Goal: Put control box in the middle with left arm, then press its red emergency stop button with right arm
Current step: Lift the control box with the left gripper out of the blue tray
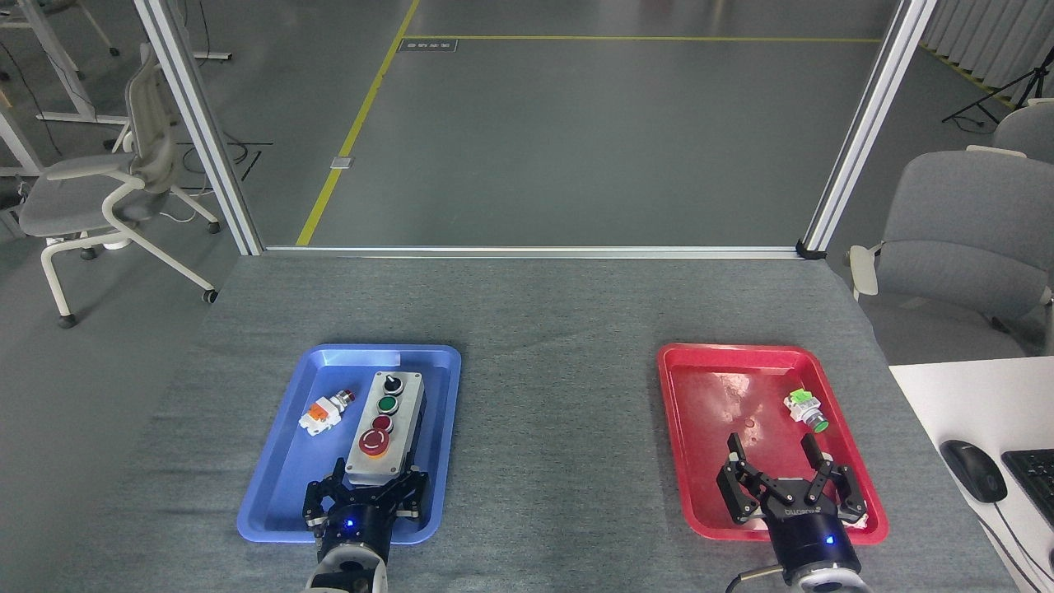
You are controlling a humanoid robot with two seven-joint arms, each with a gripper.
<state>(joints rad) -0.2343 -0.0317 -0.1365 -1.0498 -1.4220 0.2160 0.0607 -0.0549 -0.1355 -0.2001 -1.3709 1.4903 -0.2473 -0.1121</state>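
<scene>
Straddling the control box (blue tray), left jaws spread; right jaws released.

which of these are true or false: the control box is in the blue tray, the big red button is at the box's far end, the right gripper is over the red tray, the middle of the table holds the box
1. The control box is in the blue tray. True.
2. The big red button is at the box's far end. False: it is at the near end, next to the left gripper.
3. The right gripper is over the red tray. True.
4. The box is in the middle of the table. False: it is not yet there.
</scene>
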